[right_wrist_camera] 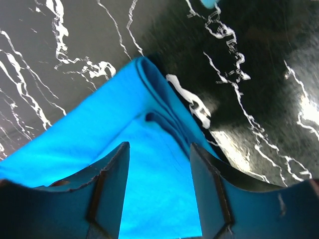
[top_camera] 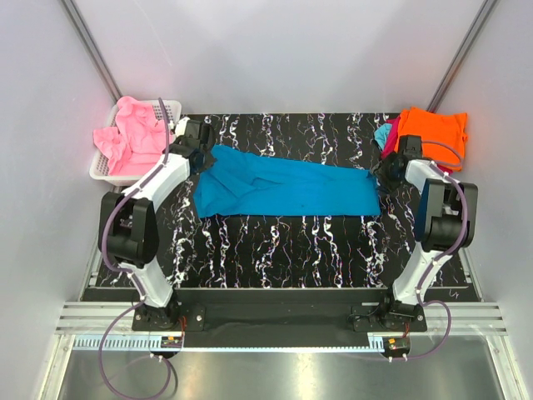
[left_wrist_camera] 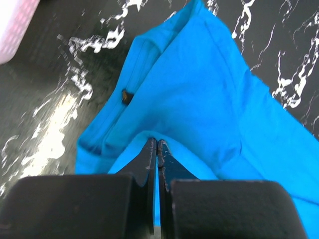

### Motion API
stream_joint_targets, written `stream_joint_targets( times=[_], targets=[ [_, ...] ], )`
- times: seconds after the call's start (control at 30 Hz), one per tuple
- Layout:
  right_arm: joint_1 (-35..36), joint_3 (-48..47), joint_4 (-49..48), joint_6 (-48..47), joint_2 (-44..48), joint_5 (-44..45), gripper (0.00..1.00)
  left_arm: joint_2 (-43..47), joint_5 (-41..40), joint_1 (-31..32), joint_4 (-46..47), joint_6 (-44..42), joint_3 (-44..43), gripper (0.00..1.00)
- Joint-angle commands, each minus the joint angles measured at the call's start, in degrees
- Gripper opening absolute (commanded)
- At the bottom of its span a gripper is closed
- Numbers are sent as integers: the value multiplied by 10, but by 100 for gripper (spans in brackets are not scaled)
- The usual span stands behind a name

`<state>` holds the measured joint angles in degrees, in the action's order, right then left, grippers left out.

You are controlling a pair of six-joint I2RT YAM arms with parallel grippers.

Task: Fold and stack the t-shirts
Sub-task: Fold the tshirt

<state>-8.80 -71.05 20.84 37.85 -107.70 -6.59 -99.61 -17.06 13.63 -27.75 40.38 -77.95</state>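
The teal-blue t-shirt [top_camera: 283, 187] lies folded lengthwise in a long band across the black marbled table. My left gripper [top_camera: 204, 163] is at its left end, shut on a pinch of the cloth; the left wrist view shows the fingertips [left_wrist_camera: 157, 143] closed with blue cloth [left_wrist_camera: 199, 89] between them. My right gripper [top_camera: 381, 172] is at the shirt's right end, open, its jaws [right_wrist_camera: 158, 149] straddling the folded blue cloth [right_wrist_camera: 149, 194] without gripping it. Pink shirts [top_camera: 137, 133] lie in the basket. An orange shirt [top_camera: 433, 129] tops a pile over magenta and light cyan ones [top_camera: 388, 133].
The white mesh basket [top_camera: 171, 107] stands at the table's back left, close beside my left gripper; it also shows in the left wrist view [left_wrist_camera: 15, 25]. The shirt pile sits at the back right corner, just behind my right gripper. White walls enclose the table.
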Motion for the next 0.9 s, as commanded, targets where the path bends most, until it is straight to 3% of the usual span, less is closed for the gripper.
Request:
stream_joint_targets(
  times=[0.0,0.3,0.33,0.37,0.5,0.6,0.87],
  targets=[
    [-1,-26,-41,-11,3,8,59,-17,-2,-9,68,-18,-32,0],
    [-1,2,-57,-23,41,-32,58,-59,-39,-28,101,8,-26,0],
    [-1,10,-57,-23,44,-35,58,-59,-46,-28,104,9,-24,4],
    [-1,13,-58,-26,53,-46,58,-59,-54,-28,113,14,-17,18],
    [-1,30,-56,-33,76,-69,58,-37,-47,-29,195,-8,37,45],
    [1,49,-58,-37,95,-84,58,-12,-25,-29,274,-38,87,53],
    [19,83,-52,-40,129,-83,58,30,71,-17,212,-23,99,51]
  ],
)
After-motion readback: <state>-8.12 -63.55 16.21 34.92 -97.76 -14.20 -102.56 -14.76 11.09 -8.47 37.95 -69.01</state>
